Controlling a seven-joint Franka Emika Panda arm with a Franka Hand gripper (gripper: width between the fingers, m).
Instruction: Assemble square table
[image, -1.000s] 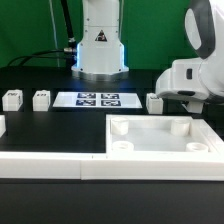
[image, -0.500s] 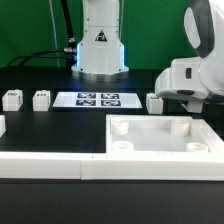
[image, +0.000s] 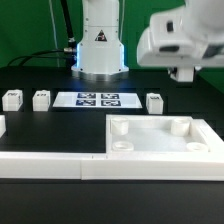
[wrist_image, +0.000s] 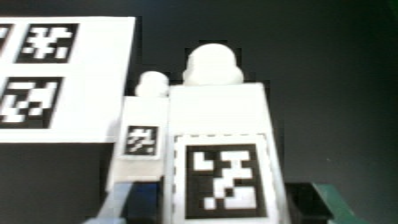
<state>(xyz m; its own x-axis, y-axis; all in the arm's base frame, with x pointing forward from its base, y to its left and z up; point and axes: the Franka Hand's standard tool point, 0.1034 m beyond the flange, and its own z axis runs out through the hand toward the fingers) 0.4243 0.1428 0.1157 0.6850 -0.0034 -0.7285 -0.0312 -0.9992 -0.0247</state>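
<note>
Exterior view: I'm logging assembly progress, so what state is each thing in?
Gripper: above the table, jaws closed on a leg.
Square tabletop: lying flat, no legs fitted.
Leg nearest the gripper: lifted off the table, gripped.
Leftmost leg: loose, unfitted.
Second leg from the exterior view's left: loose, unfitted.
Marker board: flat on the table.
</note>
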